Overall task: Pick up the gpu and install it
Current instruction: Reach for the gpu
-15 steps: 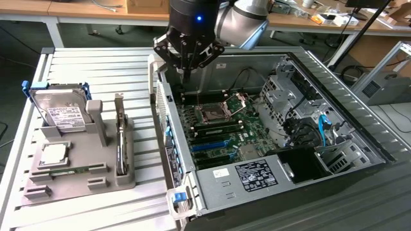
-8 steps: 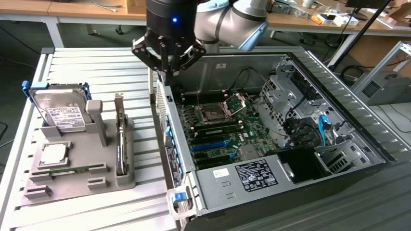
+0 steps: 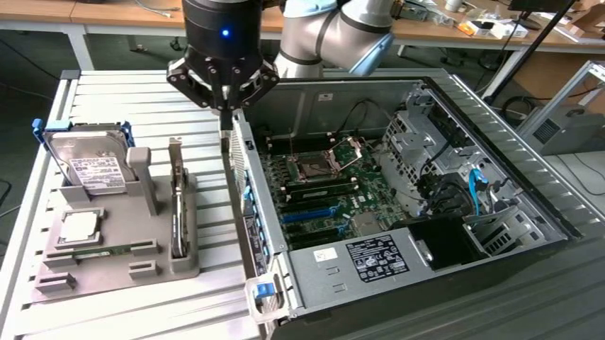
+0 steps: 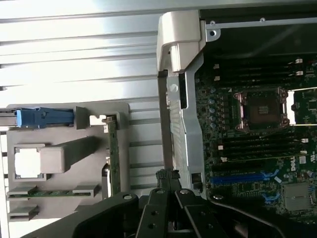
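Table (image 3: 123, 92) carrying one open computer case (image 3: 312, 99) and one grey holder (image 3: 113, 273), with the gpu (image 3: 176, 205) on edge in the holder.

The exterior view takes in the whole case lying on its side, motherboard (image 3: 331, 184) facing up. It also shows the single arm (image 3: 321, 35) bending in from the far side, its wrist pointing straight down above the case wall that faces the holder. The holder carries one hard drive (image 3: 90, 166) and one gpu, which stands in the slot nearest the case, well below the pincer (image 3: 226, 126) and apart from it. The wrist view shows the gpu (image 4: 113, 153) as a thin green edge. Here the pincer (image 4: 166, 177) is clenched, tips together just beside the case wall, with the motherboard (image 4: 257, 148) on the far side.
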Controlling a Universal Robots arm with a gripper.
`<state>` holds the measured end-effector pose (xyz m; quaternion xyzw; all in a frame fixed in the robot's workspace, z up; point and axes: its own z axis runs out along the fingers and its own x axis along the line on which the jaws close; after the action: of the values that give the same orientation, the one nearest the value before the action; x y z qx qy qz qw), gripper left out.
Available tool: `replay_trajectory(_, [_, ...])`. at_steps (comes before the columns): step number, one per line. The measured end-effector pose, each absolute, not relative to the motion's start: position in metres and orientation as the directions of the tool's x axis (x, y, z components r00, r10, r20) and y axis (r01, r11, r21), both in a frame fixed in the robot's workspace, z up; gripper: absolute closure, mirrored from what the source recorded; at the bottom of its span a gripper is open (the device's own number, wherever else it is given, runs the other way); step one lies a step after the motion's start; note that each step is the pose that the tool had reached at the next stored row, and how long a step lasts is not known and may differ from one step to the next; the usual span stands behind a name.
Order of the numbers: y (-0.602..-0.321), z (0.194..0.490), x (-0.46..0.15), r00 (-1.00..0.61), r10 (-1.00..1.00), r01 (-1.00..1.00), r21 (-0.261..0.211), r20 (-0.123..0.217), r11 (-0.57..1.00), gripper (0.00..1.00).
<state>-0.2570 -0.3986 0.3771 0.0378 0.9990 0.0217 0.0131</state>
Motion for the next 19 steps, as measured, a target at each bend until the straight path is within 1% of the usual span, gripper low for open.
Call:
replay_trajectory(13, [-0.398,0.368,-0.301,-0.997,0.077,0.076,0.044,-0.025,0.996,0.89])
replay_trajectory(19, [-0.398,0.367,-0.307,-0.997,0.077,0.076,0.044,-0.024,0.996,0.89])
